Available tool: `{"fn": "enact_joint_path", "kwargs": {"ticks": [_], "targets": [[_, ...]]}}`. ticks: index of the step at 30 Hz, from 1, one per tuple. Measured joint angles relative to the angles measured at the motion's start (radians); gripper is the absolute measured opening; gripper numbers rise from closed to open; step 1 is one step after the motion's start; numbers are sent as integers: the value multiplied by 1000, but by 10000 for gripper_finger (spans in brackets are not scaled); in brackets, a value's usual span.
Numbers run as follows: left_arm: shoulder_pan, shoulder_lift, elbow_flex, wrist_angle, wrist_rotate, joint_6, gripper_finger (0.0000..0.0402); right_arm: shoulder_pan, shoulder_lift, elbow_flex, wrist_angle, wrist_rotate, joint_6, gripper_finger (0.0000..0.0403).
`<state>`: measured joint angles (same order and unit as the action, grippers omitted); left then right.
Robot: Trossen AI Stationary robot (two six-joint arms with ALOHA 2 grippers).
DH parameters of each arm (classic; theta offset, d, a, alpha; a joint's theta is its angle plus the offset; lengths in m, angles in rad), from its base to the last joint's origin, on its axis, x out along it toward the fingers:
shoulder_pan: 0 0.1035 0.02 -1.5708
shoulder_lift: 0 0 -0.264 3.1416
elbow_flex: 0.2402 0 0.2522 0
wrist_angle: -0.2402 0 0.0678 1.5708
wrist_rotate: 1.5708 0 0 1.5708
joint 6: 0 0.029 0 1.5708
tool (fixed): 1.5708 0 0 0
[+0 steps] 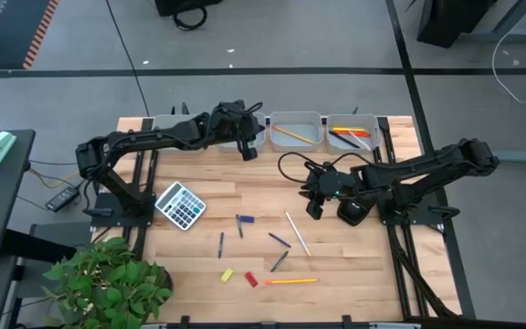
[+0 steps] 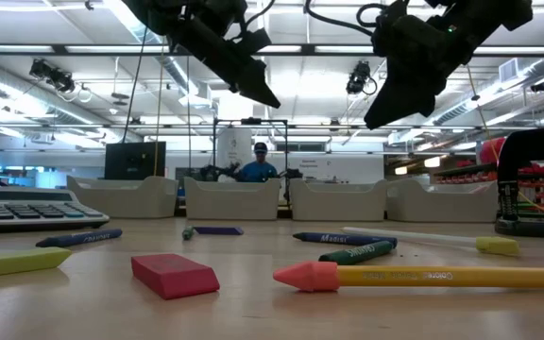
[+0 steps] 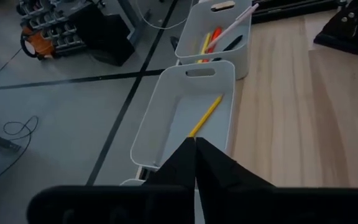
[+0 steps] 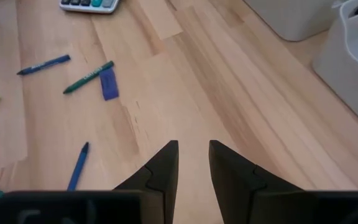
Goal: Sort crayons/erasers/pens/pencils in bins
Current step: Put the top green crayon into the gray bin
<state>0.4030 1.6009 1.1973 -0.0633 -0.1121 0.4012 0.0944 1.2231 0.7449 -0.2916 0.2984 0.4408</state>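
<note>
grey bins (image 1: 297, 131) line the far edge of the surface, a pencil (image 3: 205, 116) lying in the one below my left gripper (image 3: 195, 149), pressed together and empty, while my right gripper (image 4: 193, 163) hovers slightly spread, empty, above bare wood near scattered crayons (image 4: 88, 77) and erasers (image 1: 251, 280).

Open wood in the middle of the table, clutter toward the near edge, bins along the far edge.

We see a bare strip of table (image 1: 263, 187) between the row of bins (image 1: 297, 130) and the scattered items, wide enough to pass through. The left gripper (image 1: 248, 152), fingers pressed together, hangs above the bins' near rim; the right gripper (image 1: 313, 208), jaws parted and empty, hovers over bare wood. A calculator (image 1: 180, 205) blocks the left side. Crayons, erasers (image 1: 227, 275) and pencils (image 1: 290, 281) crowd the near half, with narrow gaps between them.
</note>
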Motion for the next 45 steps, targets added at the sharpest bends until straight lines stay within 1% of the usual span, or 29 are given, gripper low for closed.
{"fn": "enact_joint_path", "kwargs": {"ticks": [3,6,8,9,12,14,17,19,22,25,28,31,33,36,38,40,42,45], "targets": [[8,0,0,-59,-40,15,26,0,3,0,-4,-23,15,98],[35,-13,-1,-165,-86,25,23,1,0,0,-5,-120,72,98],[56,-22,0,-184,-86,3,16,9,0,0,-8,-189,107,98],[68,-27,0,-204,-79,-11,12,17,1,0,-10,-206,122,98],[85,-31,0,-194,-24,-53,7,46,10,0,-27,-207,157,98],[85,-31,0,-196,17,-69,8,62,23,0,-23,-182,199,98],[70,-31,0,-182,37,-80,19,80,57,0,-31,-172,254,98],[54,-31,0,-185,39,-92,25,93,91,0,-39,-172,260,98],[24,-31,0,-227,44,-113,26,109,151,0,-42,-174,234,98],[-15,-31,0,-292,63,-120,17,121,202,0,-41,-176,214,98],[-51,-31,0,-364,68,-128,9,124,245,0,-31,-176,200,98],[-80,-31,0,-438,66,-131,11,126,275,0,-7,-166,153,98],[-98,-31,0,-480,64,-143,20,127,291,0,36,-165,111,98],[-125,-31,0,-500,65,-167,32,127,307,0,124,-164,42,101],[-146,-31,0,-494,67,-163,37,127,310,0,179,-133,-7,103],[-167,-31,0,-489,104,-127,37,129,313,0,221,-104,-53,104],[-190,-31,-1,-491,172,-83,35,135,313,0,239,-94,-92,104],[-221,-31,-15,-500,234,-75,30,151,312,0,252,-93,-100,104]]}}
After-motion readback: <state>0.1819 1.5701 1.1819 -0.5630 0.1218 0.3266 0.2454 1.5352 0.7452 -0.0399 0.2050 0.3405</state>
